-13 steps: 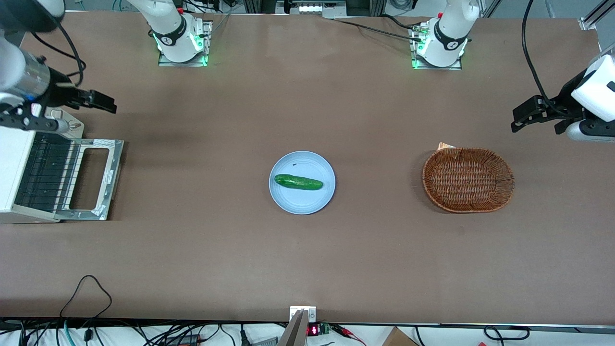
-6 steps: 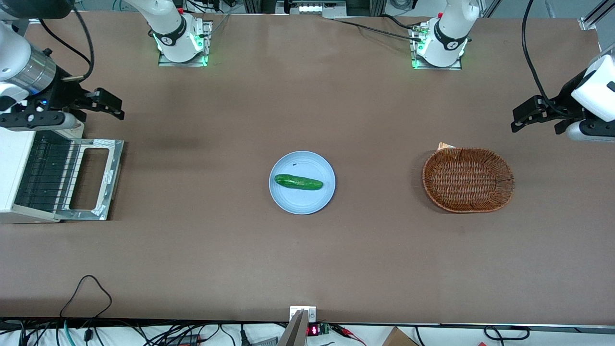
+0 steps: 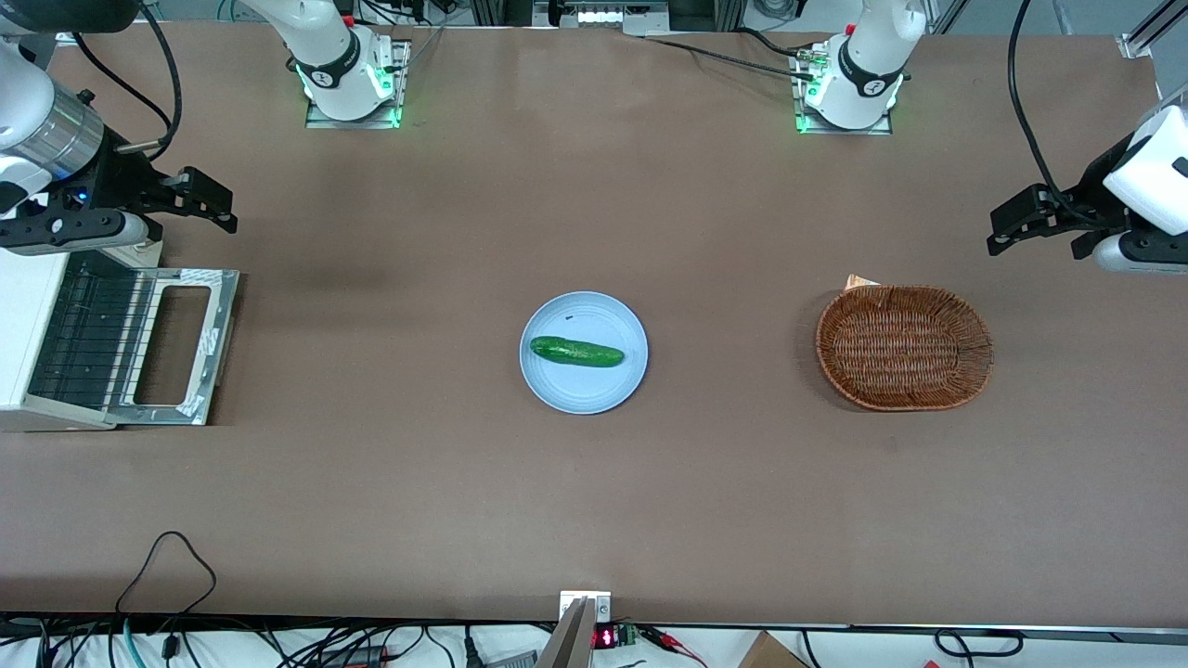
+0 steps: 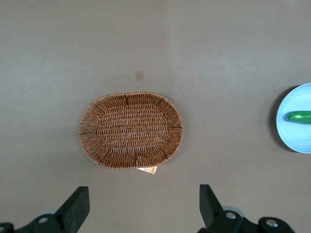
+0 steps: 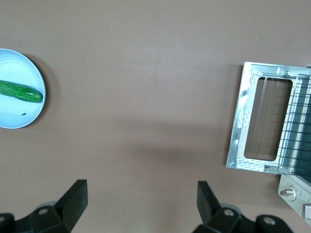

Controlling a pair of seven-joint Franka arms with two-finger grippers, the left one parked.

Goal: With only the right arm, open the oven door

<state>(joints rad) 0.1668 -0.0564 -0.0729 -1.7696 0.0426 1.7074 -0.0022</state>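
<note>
While the oven door (image 3: 181,345) is folded right down flat on the table (image 3: 594,501), nothing is held by the gripper (image 3: 212,198).

The right arm (image 3: 51,153) is parked up in the air over the oven's (image 3: 28,325) top corner, fingers (image 5: 73,199) spread wide and clear of the door. A cucumber (image 3: 576,352) is kept on a blue plate (image 3: 594,390) mid-table, and a wicker basket (image 3: 904,347) is seen toward the left arm's end.
</note>
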